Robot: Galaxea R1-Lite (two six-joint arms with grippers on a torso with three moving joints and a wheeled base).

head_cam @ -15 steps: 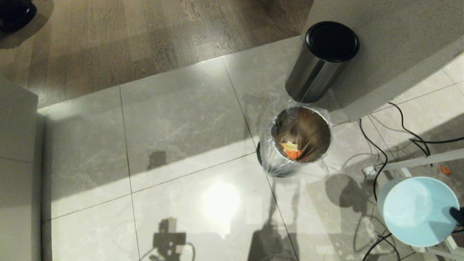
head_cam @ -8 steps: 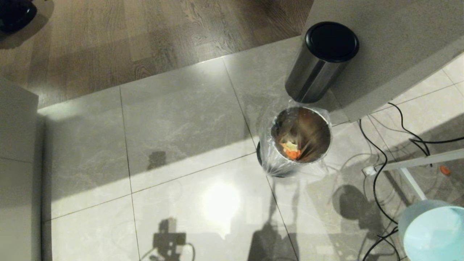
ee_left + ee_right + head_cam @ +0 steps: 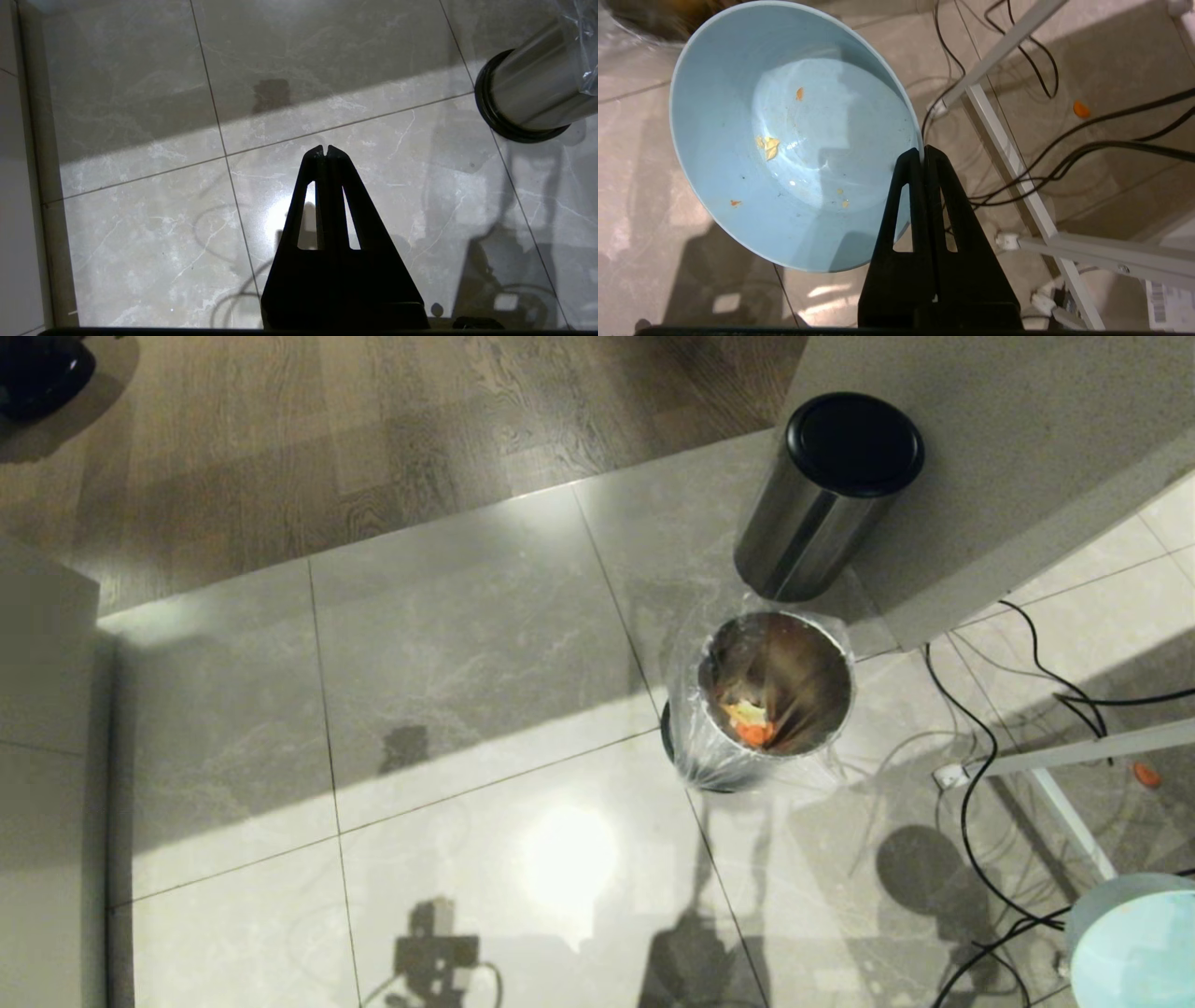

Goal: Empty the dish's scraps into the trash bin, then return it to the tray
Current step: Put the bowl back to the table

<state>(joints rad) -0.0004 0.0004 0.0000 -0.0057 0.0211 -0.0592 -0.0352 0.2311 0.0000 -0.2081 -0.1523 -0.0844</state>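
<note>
The right gripper [image 3: 923,150] had its two black fingers pressed together on the rim of the small round light-blue dish [image 3: 784,140], pinching it at the edge, as the right wrist view showed. Inside the dish only some tiny yellow and orange crumbs [image 3: 769,145] were stuck to the glaze. In the head view the dish [image 3: 1134,947] was at the lower right corner, cut off by the frame, and the gripper itself could not be seen there. The small shiny steel trash bin with a clear plastic liner [image 3: 770,695] stood at centre right on the grey floor tiles [image 3: 467,644], with orange and pale yellow scraps [image 3: 750,721] at its bottom. A taller steel cylinder with a black lid [image 3: 826,490] stood just behind it. The left gripper [image 3: 325,150] hung over the tiles with fingers pressed together, holding nothing. The tray was in no view.
</note>
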